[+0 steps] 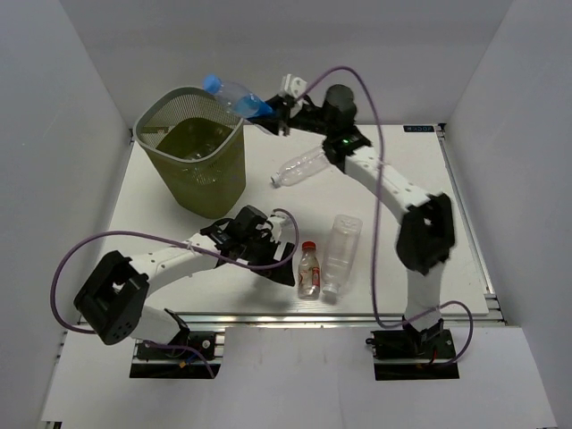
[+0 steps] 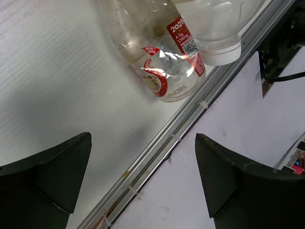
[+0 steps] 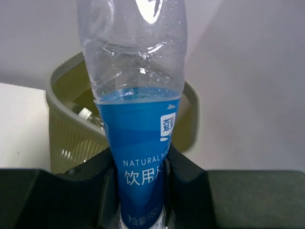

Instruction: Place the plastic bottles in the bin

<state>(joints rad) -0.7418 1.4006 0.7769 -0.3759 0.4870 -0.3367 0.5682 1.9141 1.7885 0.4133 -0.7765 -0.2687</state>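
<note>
My right gripper is shut on the blue-labelled bottle, holding it above the far right rim of the olive-green bin; in the right wrist view the bottle rises between my fingers with the bin behind. A bottle lies inside the bin. My left gripper is open and empty, just left of the red-capped bottle, whose reddish label shows in the left wrist view. A clear bottle lies beside it, and another lies mid-table.
The table's near edge with its metal rail runs just under my left gripper. White walls enclose the table on the left, back and right.
</note>
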